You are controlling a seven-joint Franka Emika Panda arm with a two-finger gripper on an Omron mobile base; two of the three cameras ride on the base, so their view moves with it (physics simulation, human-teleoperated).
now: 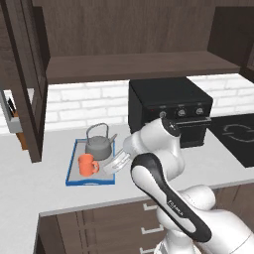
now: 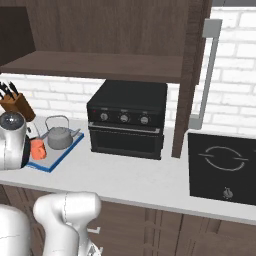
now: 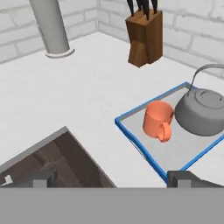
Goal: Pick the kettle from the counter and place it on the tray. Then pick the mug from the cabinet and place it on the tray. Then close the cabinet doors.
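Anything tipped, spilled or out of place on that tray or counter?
Nothing tipped or spilled. The kettle and the mug both stand upright on the tray. The one loose end is the cabinet doors, standing open above the counter. The gripper is open, holding nothing.

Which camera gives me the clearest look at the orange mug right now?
The hand view: the mug stands upright on the tray beside the kettle, handle visible. The left base view shows it smaller; in the right base view the robot arm partly hides it.
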